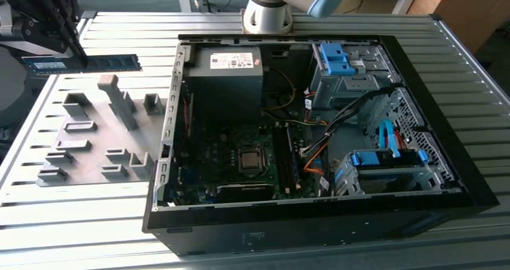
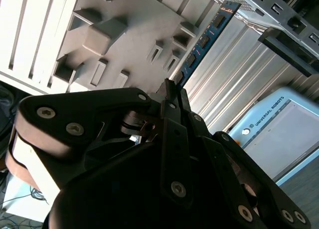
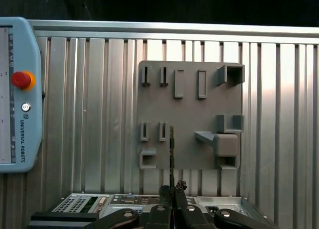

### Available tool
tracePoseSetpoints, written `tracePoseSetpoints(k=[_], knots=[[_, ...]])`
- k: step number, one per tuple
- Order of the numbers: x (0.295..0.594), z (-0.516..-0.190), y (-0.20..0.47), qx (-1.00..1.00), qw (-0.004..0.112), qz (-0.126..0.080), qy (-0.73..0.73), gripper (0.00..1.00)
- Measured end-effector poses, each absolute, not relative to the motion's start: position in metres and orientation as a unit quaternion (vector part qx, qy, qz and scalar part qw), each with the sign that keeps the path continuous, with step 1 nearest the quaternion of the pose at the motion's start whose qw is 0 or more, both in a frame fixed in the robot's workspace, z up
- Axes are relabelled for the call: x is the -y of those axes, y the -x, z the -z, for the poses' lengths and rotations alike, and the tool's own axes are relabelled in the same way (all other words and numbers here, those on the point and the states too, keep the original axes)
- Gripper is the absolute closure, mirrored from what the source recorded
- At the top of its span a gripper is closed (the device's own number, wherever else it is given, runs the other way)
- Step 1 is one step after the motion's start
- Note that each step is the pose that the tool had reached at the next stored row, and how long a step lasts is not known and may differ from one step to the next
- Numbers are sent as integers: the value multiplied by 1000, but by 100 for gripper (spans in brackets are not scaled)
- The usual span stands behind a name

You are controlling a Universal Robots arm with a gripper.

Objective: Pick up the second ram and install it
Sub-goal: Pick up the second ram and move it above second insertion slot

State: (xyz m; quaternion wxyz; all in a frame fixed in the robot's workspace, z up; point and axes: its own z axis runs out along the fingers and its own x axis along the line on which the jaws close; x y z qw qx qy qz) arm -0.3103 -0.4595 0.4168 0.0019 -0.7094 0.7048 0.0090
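Observation:
The second ram (image 1: 83,63), a thin blue circuit-board stick with dark chips, hangs level in the air above the grey holder plate (image 1: 88,138) at the exterior view's left. My gripper (image 1: 73,54) is shut on the middle of it. In the second wrist view the ram (image 2: 204,40) sticks out past the gripper (image 2: 172,89) over the plate (image 2: 129,45). The first wrist view has the ram (image 3: 171,154) edge-on between the fingertips (image 3: 165,191), above the plate (image 3: 189,114).
The open computer case (image 1: 167,132) lies on the slatted metal table, with motherboard memory slots (image 1: 285,156), a power supply (image 1: 227,64) and blue drive-bay latches (image 1: 336,58). A pale blue teach pendant (image 3: 15,94) lies beside the plate. The arm's base (image 1: 267,13) stands behind the case.

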Motion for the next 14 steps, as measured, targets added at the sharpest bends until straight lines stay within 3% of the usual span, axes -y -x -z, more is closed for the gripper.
tracePoseSetpoints(k=[14], knots=[[460, -417, 300, -705, 2, -9, 709, 86]])
